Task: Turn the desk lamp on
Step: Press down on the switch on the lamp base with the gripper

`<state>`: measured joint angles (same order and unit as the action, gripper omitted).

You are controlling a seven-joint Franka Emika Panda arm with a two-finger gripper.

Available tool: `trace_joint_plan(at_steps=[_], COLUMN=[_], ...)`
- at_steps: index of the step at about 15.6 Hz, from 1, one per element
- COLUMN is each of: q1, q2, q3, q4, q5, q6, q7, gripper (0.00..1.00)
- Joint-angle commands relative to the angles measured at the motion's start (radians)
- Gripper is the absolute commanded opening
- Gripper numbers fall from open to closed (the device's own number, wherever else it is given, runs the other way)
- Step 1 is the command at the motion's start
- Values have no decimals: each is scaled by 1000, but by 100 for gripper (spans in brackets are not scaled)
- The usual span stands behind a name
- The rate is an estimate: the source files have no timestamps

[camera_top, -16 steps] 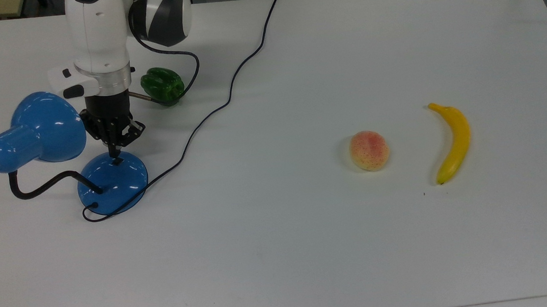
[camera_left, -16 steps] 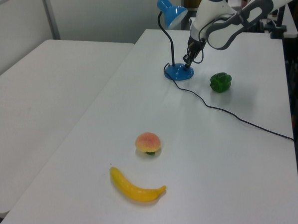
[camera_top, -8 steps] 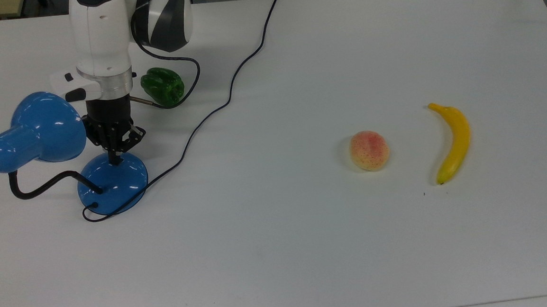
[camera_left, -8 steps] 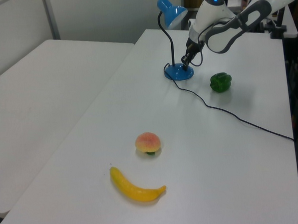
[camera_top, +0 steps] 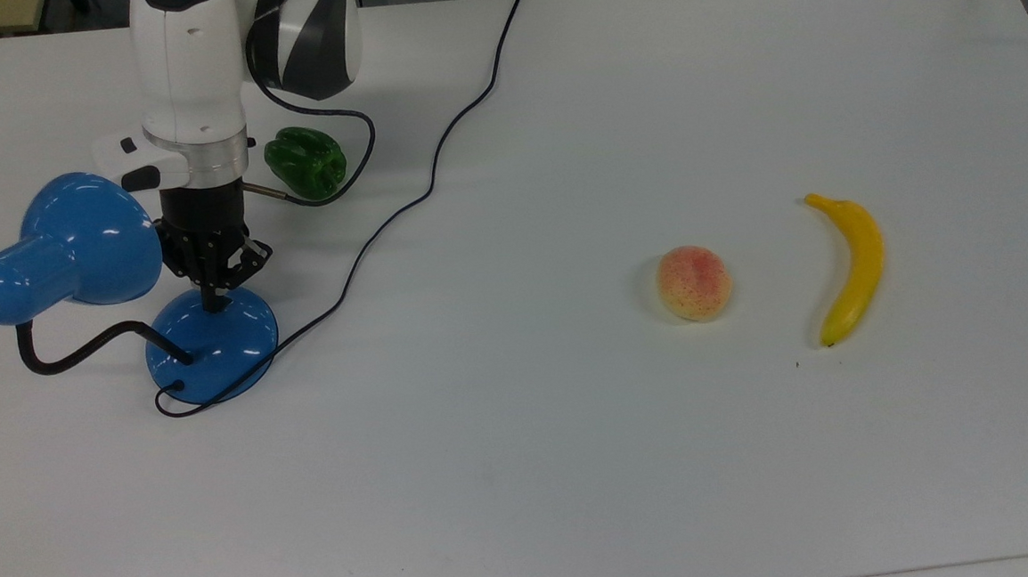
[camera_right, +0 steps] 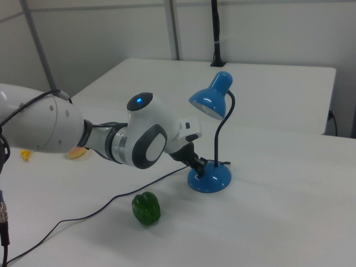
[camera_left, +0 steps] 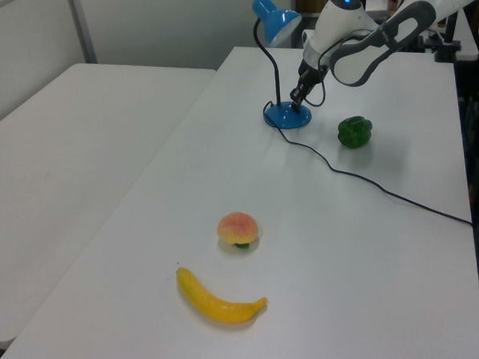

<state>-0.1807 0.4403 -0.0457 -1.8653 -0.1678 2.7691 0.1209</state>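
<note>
The end effector (camera_top: 214, 298), fingers together, presses its tip onto the domed base of the glossy blue metal desk lamp (camera_top: 211, 343) at the top view's left of the white surface (camera_top: 578, 454). A green bell pepper (camera_top: 306, 162) lies near; the peach (camera_top: 694, 282) and yellow banana (camera_top: 852, 263) lie well apart.

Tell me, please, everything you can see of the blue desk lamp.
The desk lamp is glossy blue, seemingly metal, with a bell-shaped shade, a black bent gooseneck and a round domed base standing on the white table. No glow is visible in the shade. A black cord leaves the base. The hand presses down onto the base's top, fingers together.
</note>
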Motion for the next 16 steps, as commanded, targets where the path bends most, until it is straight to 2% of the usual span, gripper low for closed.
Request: trace_joint_plan(at_steps=[1, 11, 16], q1=[-5, -14, -13], q2=[21, 37, -17], q3=[-2, 0, 1], q4=[12, 26, 11], q5=[-22, -29, -27], q6=[30, 30, 12], q7=[3, 2, 11], gripper=[0, 0, 0])
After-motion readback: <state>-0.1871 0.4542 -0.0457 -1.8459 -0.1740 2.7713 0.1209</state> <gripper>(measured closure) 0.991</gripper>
